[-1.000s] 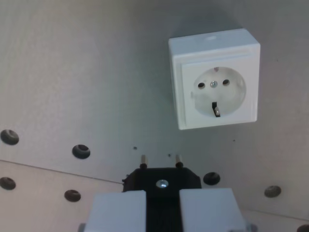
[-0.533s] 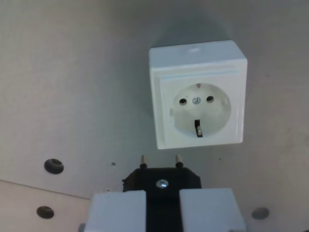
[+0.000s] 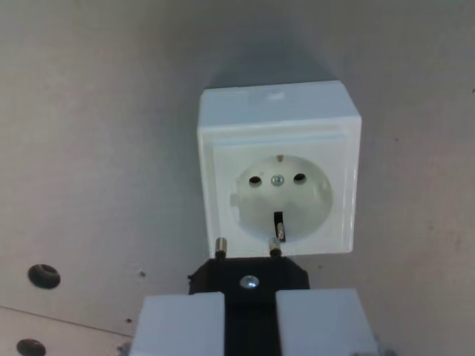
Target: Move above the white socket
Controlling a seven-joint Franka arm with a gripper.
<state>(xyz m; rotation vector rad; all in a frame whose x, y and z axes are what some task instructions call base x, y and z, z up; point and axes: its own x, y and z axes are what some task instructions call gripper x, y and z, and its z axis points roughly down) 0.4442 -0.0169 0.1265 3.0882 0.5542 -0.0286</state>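
Note:
A white socket (image 3: 280, 169) sits on the grey board, just above the centre of the wrist view, its round recess with two holes and a middle screw facing the camera. My gripper (image 3: 250, 311) fills the bottom edge, its two white fingers (image 3: 182, 326) shut on a black plug (image 3: 249, 277). The plug's two metal pins (image 3: 220, 246) point up the picture and their tips overlap the socket's lower edge.
The grey board (image 3: 96, 148) carries dark round holes (image 3: 43, 275) at the lower left. A seam runs across the bottom left corner, with a lighter panel (image 3: 44, 337) below it.
The camera has moved, so the socket has slid down and to the wrist view's left, from upper right to right above the plug's pins. The grip on the plug is unchanged.

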